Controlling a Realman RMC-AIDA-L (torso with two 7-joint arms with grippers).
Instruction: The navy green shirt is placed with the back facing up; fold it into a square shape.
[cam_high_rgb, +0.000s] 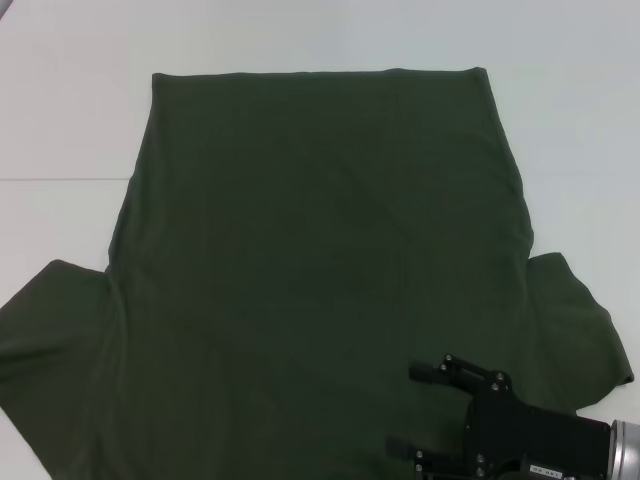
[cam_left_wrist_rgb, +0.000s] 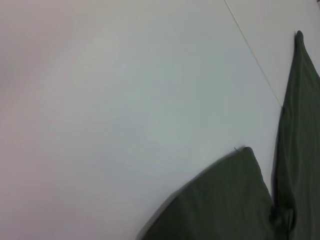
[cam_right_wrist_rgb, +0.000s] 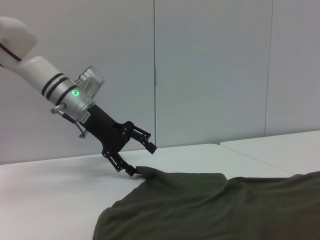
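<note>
The navy green shirt (cam_high_rgb: 320, 250) lies flat on the white table (cam_high_rgb: 60, 120), plain side up, hem at the far end and both sleeves toward me. My right gripper (cam_high_rgb: 403, 410) hovers open over the shirt's near right part, close to the right sleeve (cam_high_rgb: 580, 330). The head view does not hold my left gripper. In the right wrist view it (cam_right_wrist_rgb: 141, 160) stands open at the tip of the left sleeve (cam_right_wrist_rgb: 150, 175), its lower finger (cam_right_wrist_rgb: 129, 170) touching the cloth edge. The left wrist view holds only the sleeve (cam_left_wrist_rgb: 225, 200) and the shirt's side edge (cam_left_wrist_rgb: 300, 125).
A thin seam (cam_high_rgb: 60, 180) runs across the table left of the shirt. Bare table surrounds the shirt on the left, right and far sides. A pale panelled wall (cam_right_wrist_rgb: 215, 65) stands behind the table.
</note>
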